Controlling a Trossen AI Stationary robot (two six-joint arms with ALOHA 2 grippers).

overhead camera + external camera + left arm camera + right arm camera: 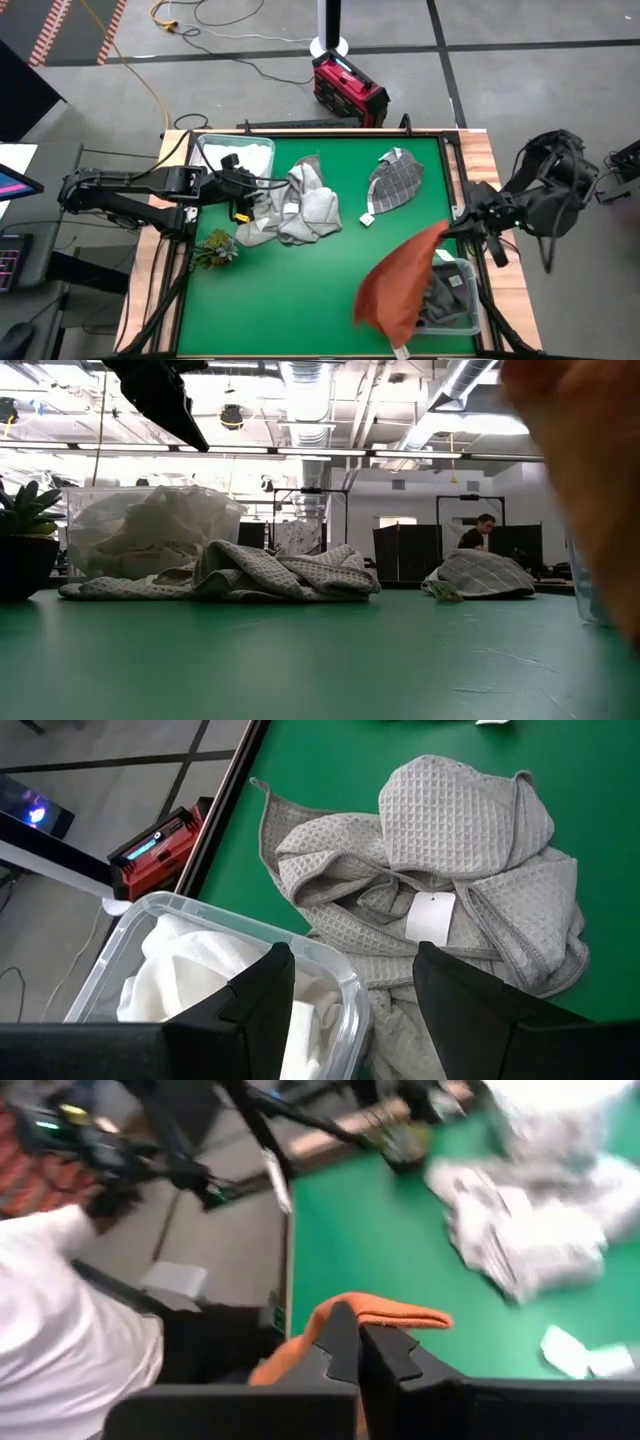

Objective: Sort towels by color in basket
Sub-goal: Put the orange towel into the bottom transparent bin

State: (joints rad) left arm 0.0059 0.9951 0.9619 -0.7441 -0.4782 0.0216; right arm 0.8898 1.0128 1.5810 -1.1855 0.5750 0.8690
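While the right gripper (447, 228) pinched a corner of the rust orange towel (400, 280), the cloth hung limp above the right-hand bin (462, 300). Soft, light stuff; likely best taken by an edge. The left gripper (352, 982) stood spread over the light grey towels (295, 205).

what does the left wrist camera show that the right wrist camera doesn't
Only the left wrist view: the open left gripper over a clear bin of white towels, and a red case on the floor. Only the right wrist view: the shut right gripper pinching the orange towel, and a person's white sleeve. Both: the green table and the light grey towels.
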